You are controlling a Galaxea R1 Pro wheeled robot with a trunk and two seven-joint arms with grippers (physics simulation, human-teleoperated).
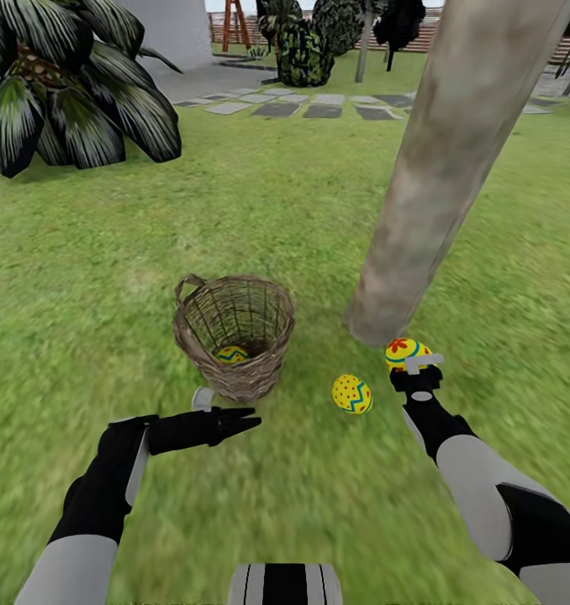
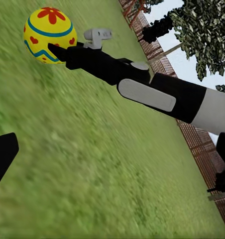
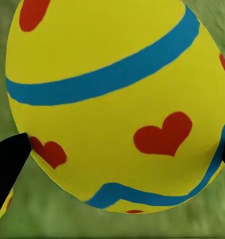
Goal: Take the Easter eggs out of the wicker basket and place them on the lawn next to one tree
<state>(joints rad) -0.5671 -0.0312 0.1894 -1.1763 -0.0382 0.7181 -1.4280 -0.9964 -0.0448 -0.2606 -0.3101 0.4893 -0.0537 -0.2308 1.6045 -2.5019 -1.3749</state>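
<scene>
Heart-patterned Easter egg (image 1: 405,351) held in right gripper (image 1: 413,368), fingers closed on its sides, low over lawn (image 1: 108,277) at foot of tree trunk (image 1: 453,168), apparently for set-down. Dotted egg (image 1: 352,393) already laid nearby. Third egg (image 1: 231,354) left in wicker basket (image 1: 234,332). Left gripper (image 1: 234,418) empty beside basket, spread hard to judge.

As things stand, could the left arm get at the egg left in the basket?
Probably yes: the left gripper hangs just beside the wicker basket, whose top is open, and the egg inside is uncovered. It would have to rise over the rim first.
</scene>
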